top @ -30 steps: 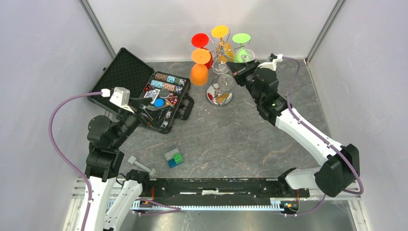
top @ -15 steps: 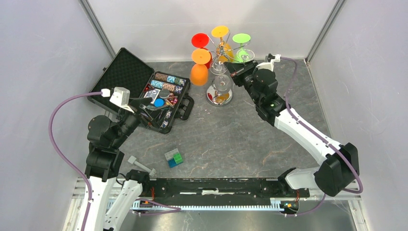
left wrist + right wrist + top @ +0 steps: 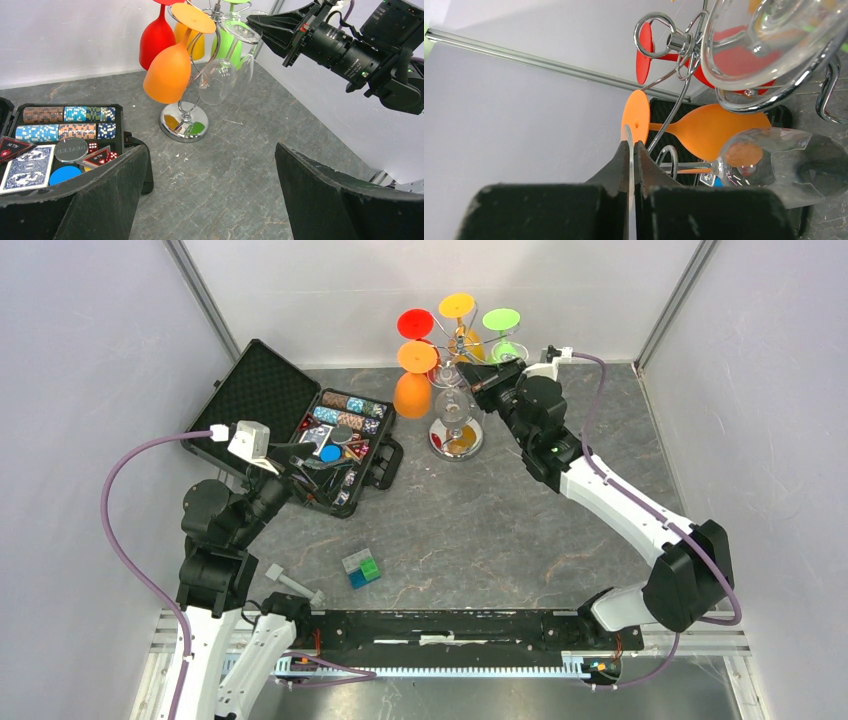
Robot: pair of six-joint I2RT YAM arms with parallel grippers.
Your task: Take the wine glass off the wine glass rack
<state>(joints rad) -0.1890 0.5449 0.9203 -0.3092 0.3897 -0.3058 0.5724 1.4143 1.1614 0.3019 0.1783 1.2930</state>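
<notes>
The wine glass rack (image 3: 456, 443) is a silver wire stand with a mirrored round base, at the back centre. It also shows in the left wrist view (image 3: 185, 122). Red, orange, yellow, green and clear glasses hang upside down from it. My right gripper (image 3: 480, 383) is at the rack's right side, shut on the thin foot of a clear wine glass (image 3: 784, 165). The glass's stem runs past a wire loop of the rack (image 3: 669, 160). That glass also shows in the left wrist view (image 3: 217, 82). My left gripper (image 3: 210, 195) is open and empty, high over the table left of the rack.
An open black case (image 3: 330, 435) of poker chips and cards lies left of the rack, under my left arm. A small blue-green cube (image 3: 361, 569) sits near the front. Grey walls close in behind the rack. An orange glass (image 3: 414, 390) hangs nearest the case.
My right gripper has moved left and back, closer in to the rack's top, with the clear glass's foot in it. The glass's bowl swung with it. The left arm has not moved.
</notes>
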